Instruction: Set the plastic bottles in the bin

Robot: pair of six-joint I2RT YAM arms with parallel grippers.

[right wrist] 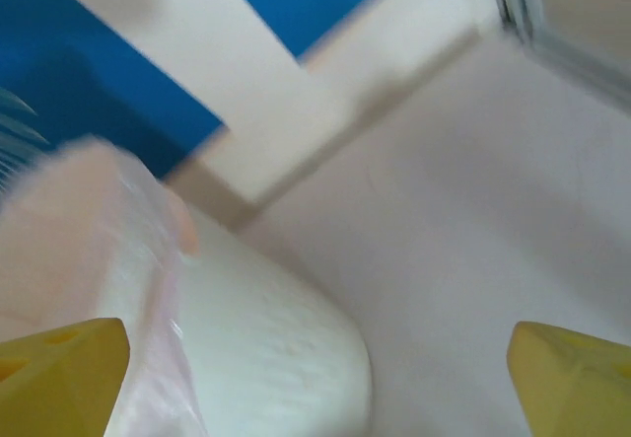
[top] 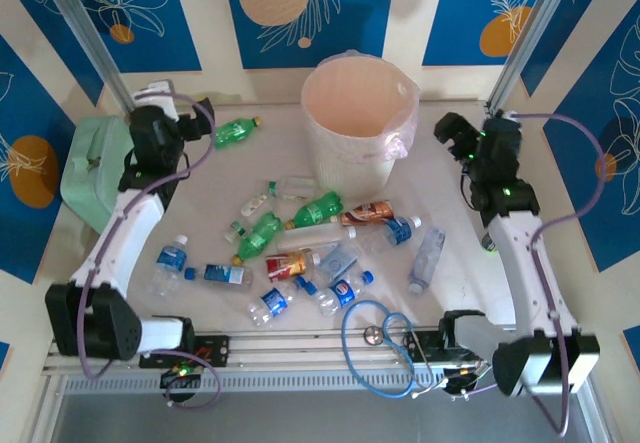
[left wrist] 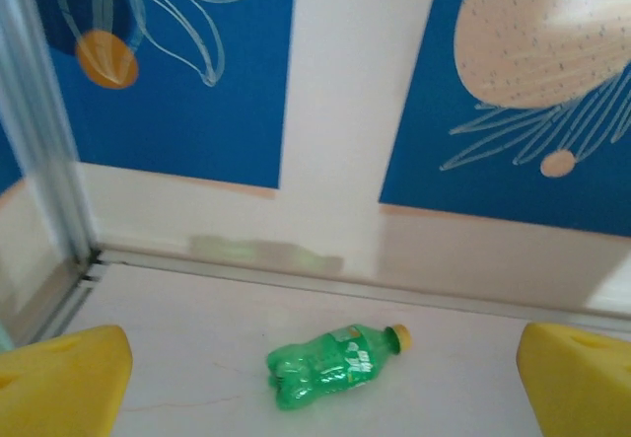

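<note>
Cream-pink bin (top: 358, 123), green bottle (left wrist: 335, 363)

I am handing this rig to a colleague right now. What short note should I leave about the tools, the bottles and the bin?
The left tool is open and empty, facing the lone green bottle at the back left of the table.
The right tool is open and empty, just right of the bin.
The other bottles lie scattered mid-table, in front of the bin.
Done: nothing that I can see; no bottle shows inside the bin.
Left: every bottle, probably the lone green one first.
</note>
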